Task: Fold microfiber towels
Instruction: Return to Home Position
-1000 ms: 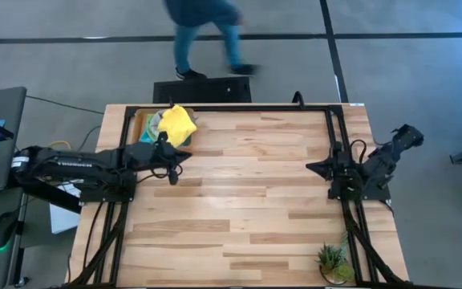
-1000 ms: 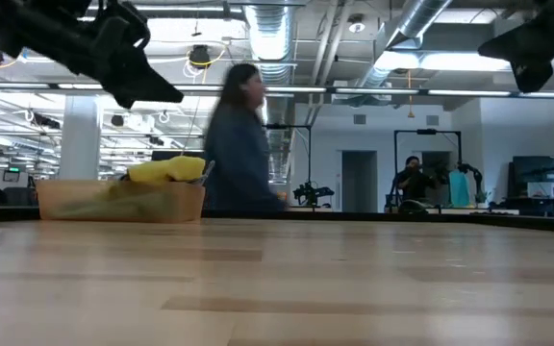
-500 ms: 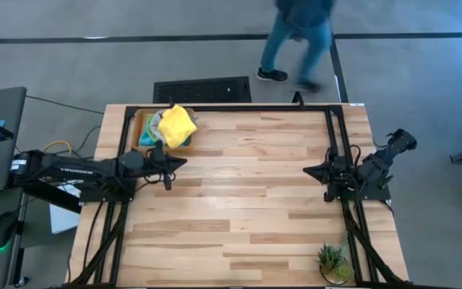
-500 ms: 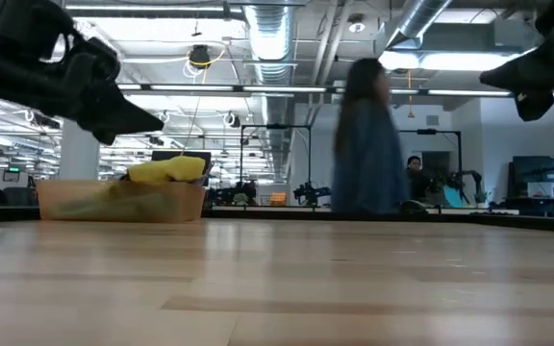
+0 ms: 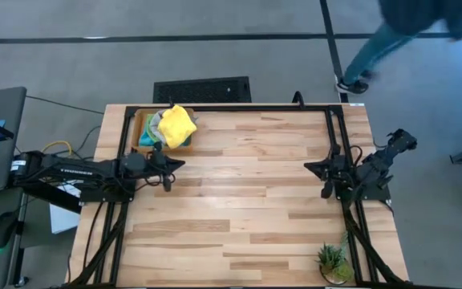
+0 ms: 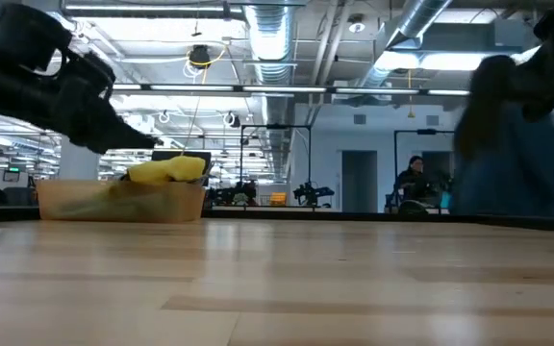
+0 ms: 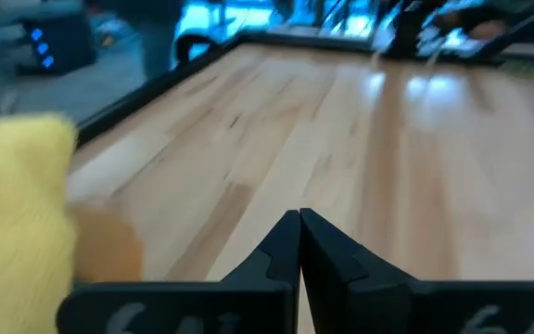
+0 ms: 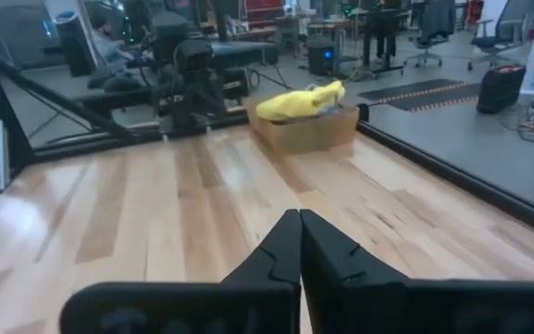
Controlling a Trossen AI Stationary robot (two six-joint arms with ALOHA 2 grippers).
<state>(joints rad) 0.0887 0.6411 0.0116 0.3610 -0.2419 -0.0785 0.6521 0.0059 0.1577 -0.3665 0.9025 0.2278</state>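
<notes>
A yellow towel (image 5: 176,125) lies heaped on top of other towels, turquoise and green showing at the edge (image 5: 146,133), in a shallow box (image 5: 141,118) at the table's far left. It also shows in the low view (image 6: 166,170), the left wrist view (image 7: 17,213) and the right wrist view (image 8: 299,100). My left gripper (image 5: 180,163) is shut and empty, just near of the box, above the table. My right gripper (image 5: 310,168) is shut and empty at the table's right side.
A small potted plant (image 5: 331,261) stands at the near right corner. A black frame rail (image 5: 239,107) runs along the far edge and both sides. A person (image 5: 399,32) walks on the floor beyond the far right corner. Bare wood lies between the arms.
My left gripper has drawn back toward the table's left edge and come down a little, staying shut. My right arm has shifted slightly, its gripper in much the same place. The person has walked from behind the table's far left to its far right.
</notes>
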